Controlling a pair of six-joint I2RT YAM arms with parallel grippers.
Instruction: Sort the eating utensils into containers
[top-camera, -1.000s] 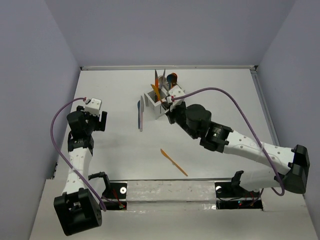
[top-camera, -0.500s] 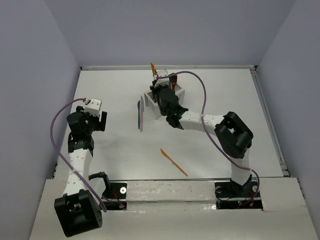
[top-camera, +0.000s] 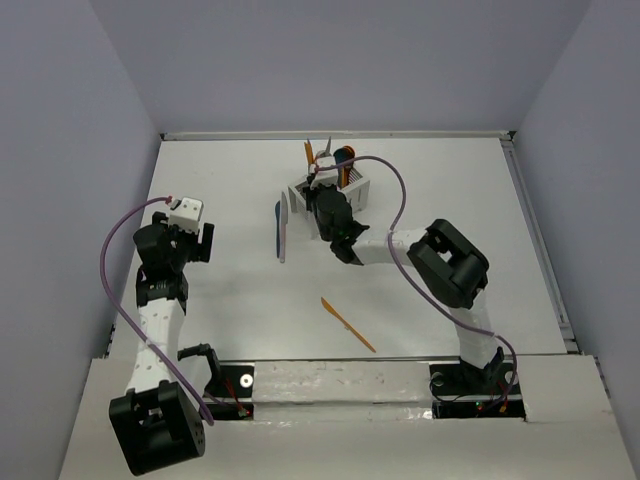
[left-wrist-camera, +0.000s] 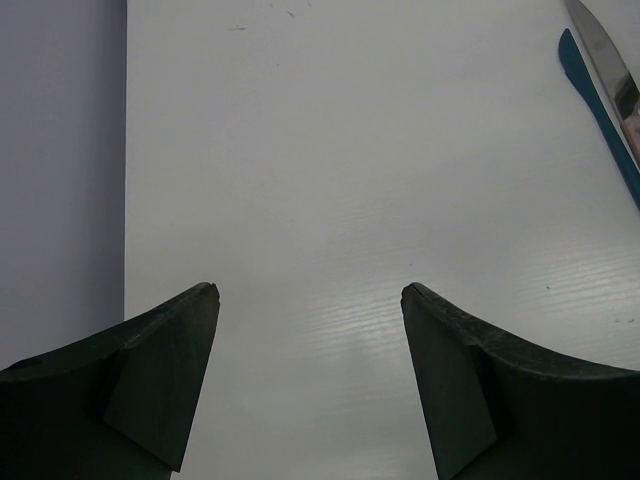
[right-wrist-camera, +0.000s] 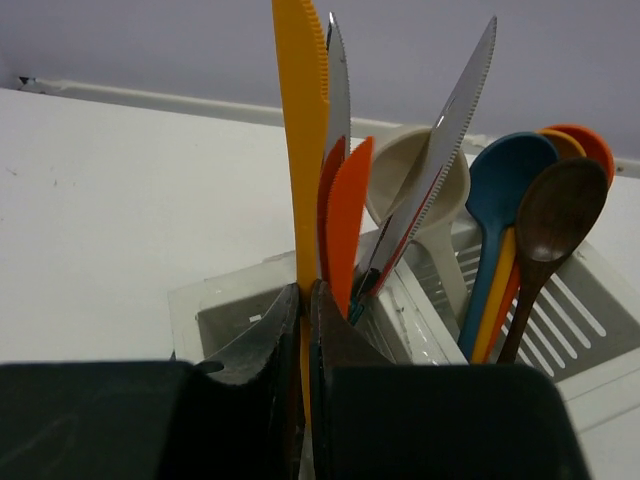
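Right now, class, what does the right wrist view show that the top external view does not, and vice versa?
Right wrist only: the right claw pinching the yellow knife, and the blades' serrated edges. Top external only: an orange knife lying alone on the table, and two knives left of the white caddy. Both: that caddy holding upright utensils.

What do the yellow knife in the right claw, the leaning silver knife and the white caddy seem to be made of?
Yellow knife: probably plastic; opaque, even colour, dull sheen.
Silver knife: mirror-bright, so metal or metallised plastic; I cannot tell which.
White caddy: probably moulded plastic; thin, opaque slotted walls.
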